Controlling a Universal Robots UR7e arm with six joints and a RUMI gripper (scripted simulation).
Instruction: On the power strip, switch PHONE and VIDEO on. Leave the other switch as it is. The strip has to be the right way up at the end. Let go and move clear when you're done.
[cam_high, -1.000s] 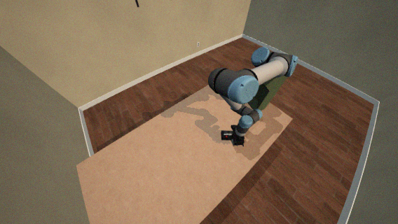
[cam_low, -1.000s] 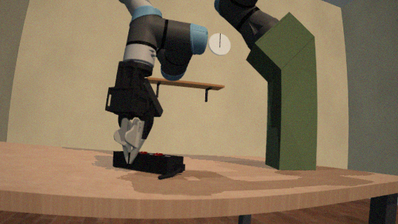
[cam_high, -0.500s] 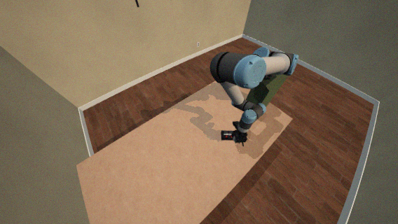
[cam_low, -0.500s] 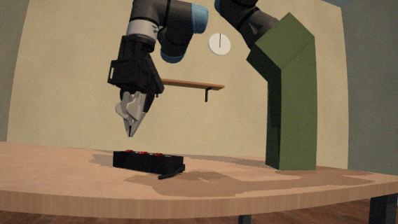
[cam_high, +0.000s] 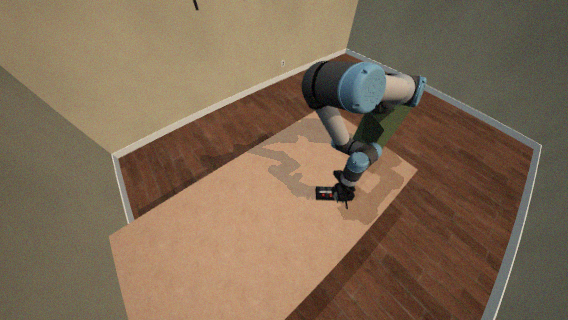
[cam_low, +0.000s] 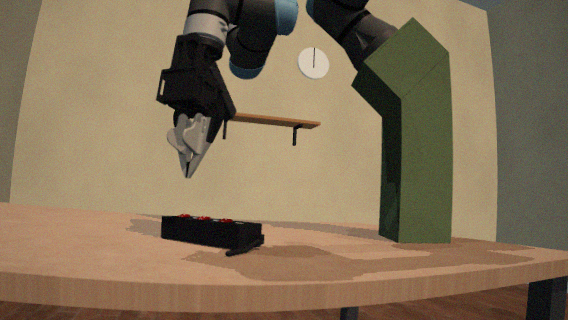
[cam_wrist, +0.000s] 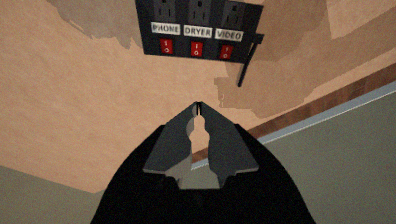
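Observation:
The black power strip (cam_wrist: 197, 30) lies flat on the table, right way up, with labels PHONE, DRYER and VIDEO over three red rocker switches: PHONE (cam_wrist: 166, 47), DRYER (cam_wrist: 196, 49), VIDEO (cam_wrist: 225, 51). It also shows in the exterior view (cam_low: 212, 232) and in the top view (cam_high: 327, 193). A short black cord stub (cam_wrist: 247, 62) sticks out at the VIDEO end. My gripper (cam_low: 188, 170) is shut and empty, its tips pointing down, hanging well above the strip near its PHONE end. In the wrist view the closed tips (cam_wrist: 199, 106) are apart from the switches.
The green arm pedestal (cam_low: 415, 135) stands on the table to the right of the strip. A wall shelf (cam_low: 272, 121) and a round white clock (cam_low: 313, 63) are behind. The table's edge runs close to the strip in the wrist view.

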